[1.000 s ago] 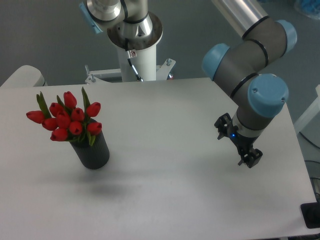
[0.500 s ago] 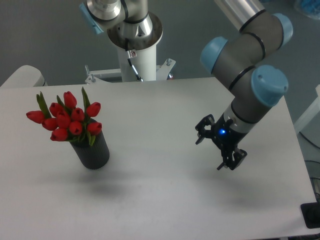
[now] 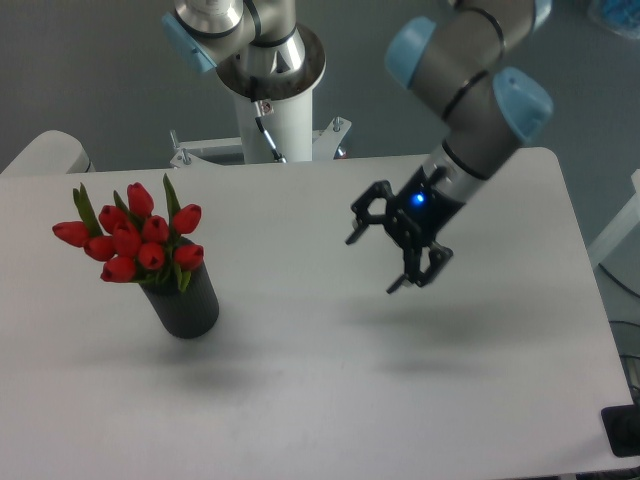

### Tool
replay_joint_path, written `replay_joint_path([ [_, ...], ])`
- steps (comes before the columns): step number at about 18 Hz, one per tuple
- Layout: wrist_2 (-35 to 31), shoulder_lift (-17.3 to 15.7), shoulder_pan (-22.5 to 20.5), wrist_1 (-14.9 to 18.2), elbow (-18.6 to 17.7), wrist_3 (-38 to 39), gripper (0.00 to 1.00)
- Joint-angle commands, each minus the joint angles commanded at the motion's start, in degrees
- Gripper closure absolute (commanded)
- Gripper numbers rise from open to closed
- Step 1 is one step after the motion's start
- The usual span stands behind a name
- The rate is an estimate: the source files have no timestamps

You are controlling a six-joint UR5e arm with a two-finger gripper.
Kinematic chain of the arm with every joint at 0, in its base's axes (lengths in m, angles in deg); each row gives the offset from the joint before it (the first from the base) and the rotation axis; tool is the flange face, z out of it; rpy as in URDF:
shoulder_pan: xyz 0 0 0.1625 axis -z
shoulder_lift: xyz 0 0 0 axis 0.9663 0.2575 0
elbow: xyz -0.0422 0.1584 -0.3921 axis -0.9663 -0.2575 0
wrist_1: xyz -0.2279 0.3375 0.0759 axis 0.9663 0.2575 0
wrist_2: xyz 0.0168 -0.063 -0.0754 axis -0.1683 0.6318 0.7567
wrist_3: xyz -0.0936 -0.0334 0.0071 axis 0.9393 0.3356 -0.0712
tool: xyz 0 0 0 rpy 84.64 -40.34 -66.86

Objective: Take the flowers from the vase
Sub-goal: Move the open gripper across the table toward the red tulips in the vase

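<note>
— Moved much over the last second?
— Swung the gripper (image 3: 375, 262) from the table's (image 3: 300, 400) four o'clock edge up and leftward to about two o'clock of centre; lifted clear of the surface, blue light glowing at the wrist.
— Fingers?
— Spread apart, clamped on nothing, tips aimed toward about half past seven.
— And the flowers (image 3: 132, 238)?
— Stood untouched in the vase (image 3: 185, 304) at the nine o'clock side, red buds fanned above the dark rim, same spot throughout.
— Meaning for the job?
— Looked like an approach under way: gap down by roughly a quarter, yet well apart from the bunch, nothing grasped so far
</note>
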Motion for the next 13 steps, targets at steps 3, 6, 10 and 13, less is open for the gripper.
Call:
replay_joint_path([
  [3,7.0,-2.5,-0.1,0.0,-5.2,0.0,0.00],
  [6,9.5,-4.7,0.7,0.0,-8.9,0.0,0.00],
  [10,14.4,-5.7,2.4,0.9,-12.2,0.1,0.00],
  [13,19.6,-5.5,4.6,0.7,-13.8,0.1,0.00],
])
